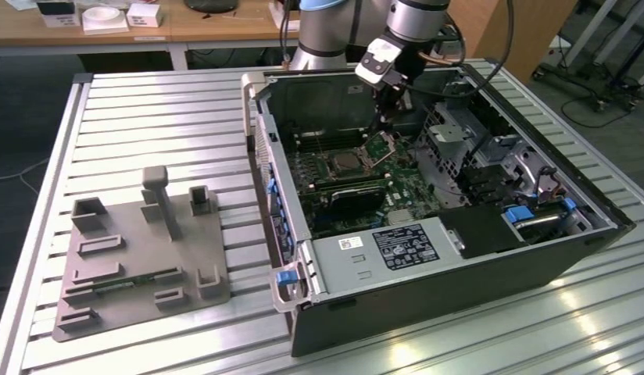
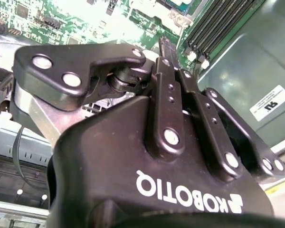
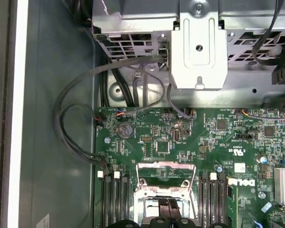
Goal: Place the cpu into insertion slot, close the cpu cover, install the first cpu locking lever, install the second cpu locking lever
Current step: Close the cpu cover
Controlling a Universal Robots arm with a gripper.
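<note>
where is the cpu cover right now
In the exterior view the cpu cover stands tilted up just to the exterior view's right of the insertion slot, directly below the pincer.

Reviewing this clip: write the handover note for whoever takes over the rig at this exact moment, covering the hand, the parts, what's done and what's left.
Hand: shut, reaching down inside the computer case, with its tips at the raised edge of the cpu cover. I cannot tell whether it is pinching the cover.
Parts: the cpu lies in the insertion slot. The cover stands tilted up on its hinge beside it.
Done: cpu placed in the slot.
Left: the cover is not closed, and neither lever step is done.
</note>
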